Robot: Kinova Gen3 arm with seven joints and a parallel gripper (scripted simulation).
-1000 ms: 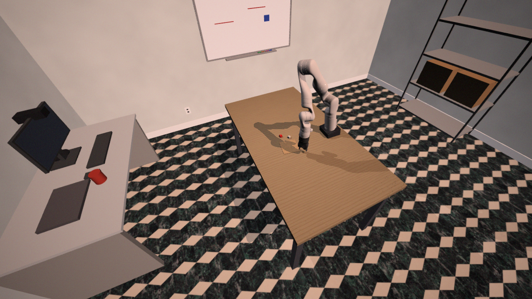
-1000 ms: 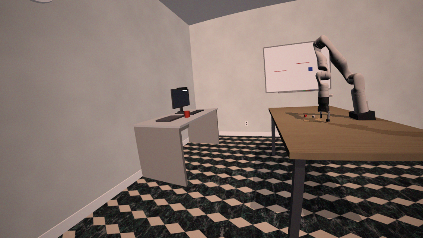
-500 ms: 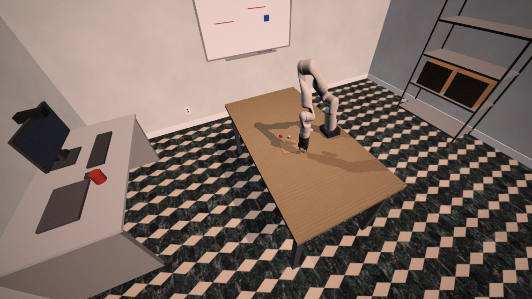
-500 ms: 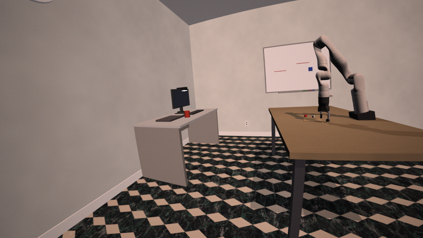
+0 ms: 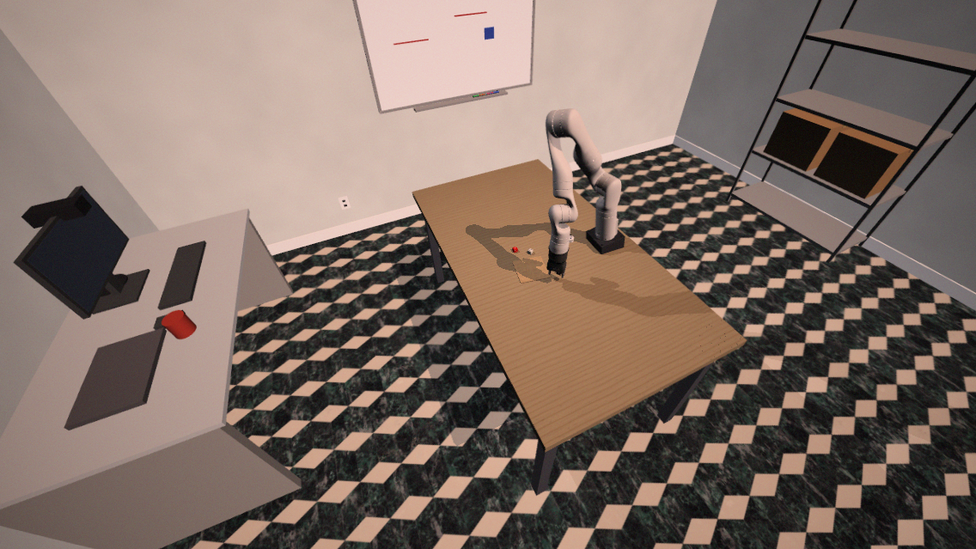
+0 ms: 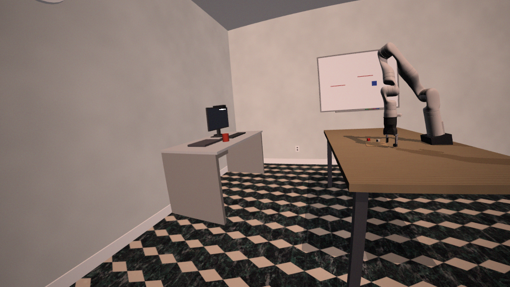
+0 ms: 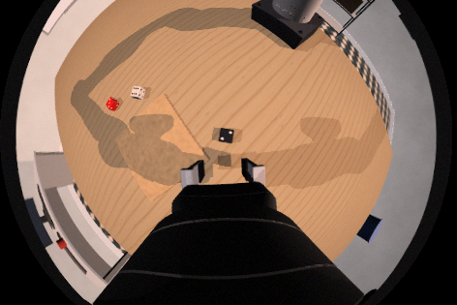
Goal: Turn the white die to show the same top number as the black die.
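The white die (image 7: 137, 93) lies on the bare table just beyond the far corner of the tan mat (image 7: 165, 147), next to the red die (image 7: 111, 105). Both also show in the top view, the white die (image 5: 530, 251) right of the red die (image 5: 515, 248). The black die (image 7: 227, 134) lies on the table just off the mat's right edge, straight ahead of my fingers. My gripper (image 7: 223, 167) is open and empty, low over the mat's right corner; it also shows in the top view (image 5: 556, 272) and in the exterior view (image 6: 391, 143). The black die shows two on top.
The arm's base (image 7: 296, 21) stands on the table behind the dice. The arm's shadow falls across the mat and the wood. A desk with a monitor and a red cup (image 5: 178, 323) stands to the left, a shelf (image 5: 849, 111) at the right.
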